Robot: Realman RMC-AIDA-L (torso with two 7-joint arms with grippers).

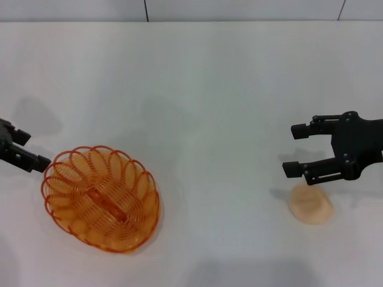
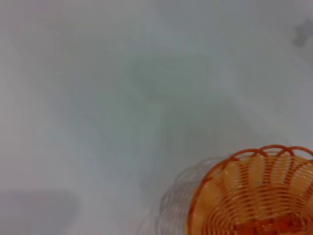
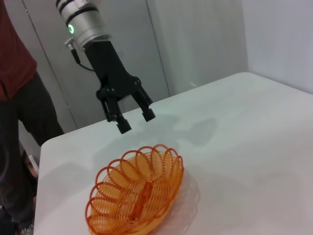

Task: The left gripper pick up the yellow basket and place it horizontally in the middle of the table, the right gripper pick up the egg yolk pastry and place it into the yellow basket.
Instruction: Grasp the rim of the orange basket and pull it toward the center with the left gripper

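The left gripper (image 1: 27,150) is cut off by the head view's left edge. The orange basket (image 2: 259,196) is cropped and blurred in the left wrist view.

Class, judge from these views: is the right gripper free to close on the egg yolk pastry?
Probably yes. The right gripper hovers open just above the egg yolk pastry, with bare table around it and nothing between.

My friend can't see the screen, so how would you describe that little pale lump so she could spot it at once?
Start at the white table and go to the robot's right side, where the open right gripper hovers. Just below its black fingers lies the egg yolk pastry, a small, smooth, cream-beige dome. Unlike the orange basket across the table, near the open left gripper, it is solid and much smaller.
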